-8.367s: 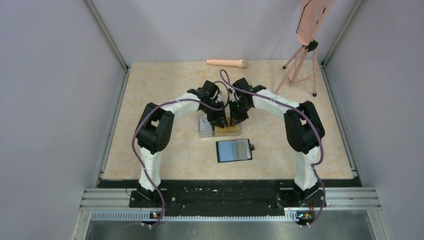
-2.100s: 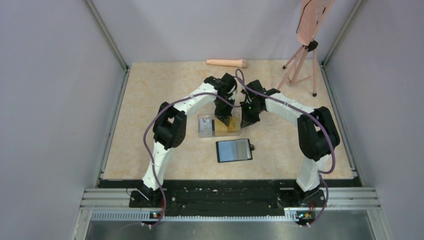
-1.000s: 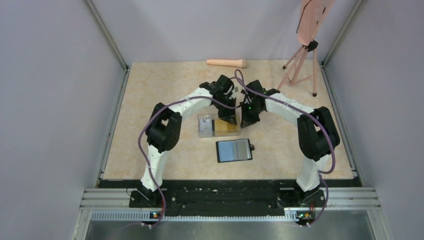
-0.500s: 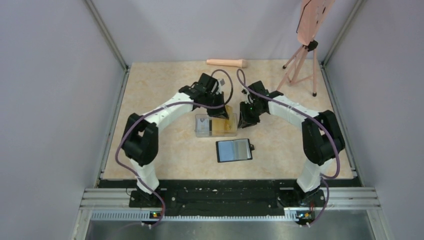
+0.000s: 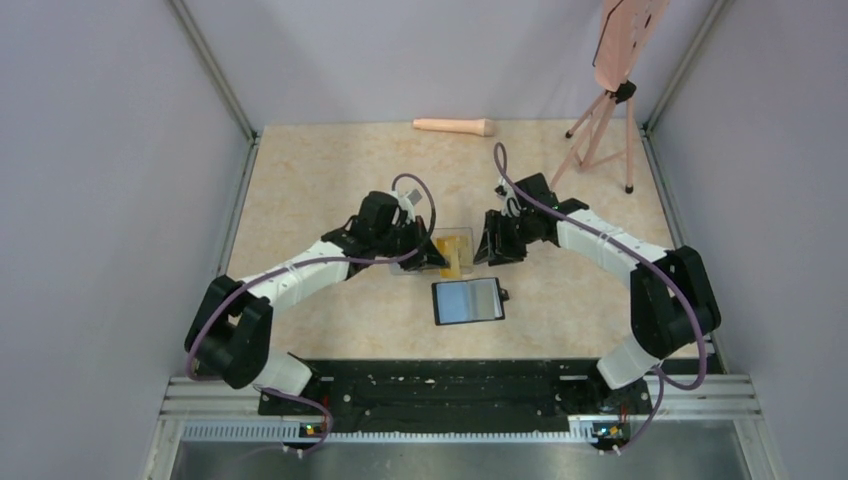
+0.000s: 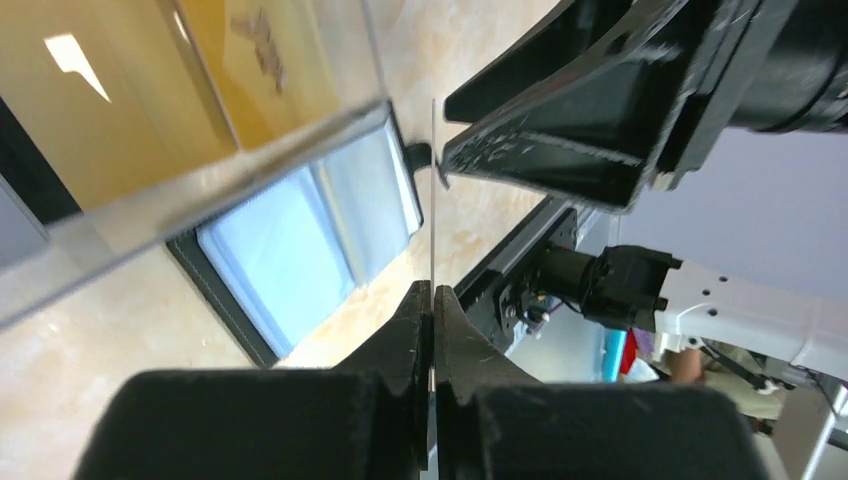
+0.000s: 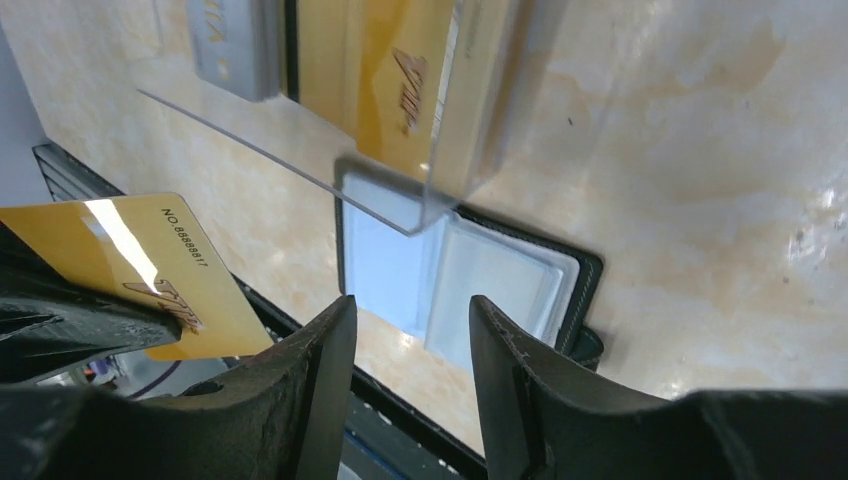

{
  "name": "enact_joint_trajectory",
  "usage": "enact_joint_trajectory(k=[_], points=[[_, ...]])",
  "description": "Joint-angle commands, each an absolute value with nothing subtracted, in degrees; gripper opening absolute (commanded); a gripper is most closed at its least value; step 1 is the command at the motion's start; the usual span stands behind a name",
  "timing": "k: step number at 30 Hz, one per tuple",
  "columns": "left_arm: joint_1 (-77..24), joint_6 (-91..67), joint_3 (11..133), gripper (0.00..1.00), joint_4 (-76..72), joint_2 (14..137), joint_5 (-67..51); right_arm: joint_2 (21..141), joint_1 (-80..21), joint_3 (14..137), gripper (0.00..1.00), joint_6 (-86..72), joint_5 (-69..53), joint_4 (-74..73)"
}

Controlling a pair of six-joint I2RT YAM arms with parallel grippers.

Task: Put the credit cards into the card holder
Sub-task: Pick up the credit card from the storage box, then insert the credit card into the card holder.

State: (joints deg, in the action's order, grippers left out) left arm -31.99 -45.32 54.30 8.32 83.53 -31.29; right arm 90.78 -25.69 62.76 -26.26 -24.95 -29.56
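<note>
Raised over the clear rectangular plastic box (image 5: 452, 249), left gripper (image 6: 432, 300) pinches a yellow-orange plastic card (image 7: 150, 270); right gripper (image 7: 410, 305) hangs spread at the box's right end, beyond the open black folding card holder (image 5: 467, 301).

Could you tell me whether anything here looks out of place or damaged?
Nothing looks damaged or spilled. The card holder lies open and flat, the clear box sits beyond it, and the left claw pinches one yellow card. Only the pink cylinder at the far edge and the pink tripod stand seem unrelated.
</note>
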Motion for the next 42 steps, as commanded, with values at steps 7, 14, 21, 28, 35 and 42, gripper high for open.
enact_joint_trajectory(k=[7,14,21,28,35,42], points=[[-39.07,-55.17,41.87,0.00,-9.21,79.75,-29.80,84.29,-20.81,49.07,0.40,-30.16,-29.55,-24.40],[-42.23,-57.61,36.37,0.00,-15.72,84.33,-26.61,84.72,-19.80,43.32,0.40,-30.76,-30.23,-22.93],[-42.55,-53.10,39.74,0.00,-10.09,89.31,-23.55,85.25,-18.90,41.60,0.40,-30.01,-29.33,-23.01],[-42.76,-51.25,43.47,0.00,-9.17,95.27,-25.04,85.40,-18.35,41.06,0.40,-29.89,-28.22,-23.00],[-42.73,-50.89,45.38,0.00,-8.75,96.27,-25.40,87.94,-17.66,41.32,0.39,-28.75,-27.00,-24.19],[-42.79,-56.62,44.76,0.00,-14.46,98.79,-27.33,89.93,-17.51,42.18,0.38,-28.04,-26.89,-24.39]])
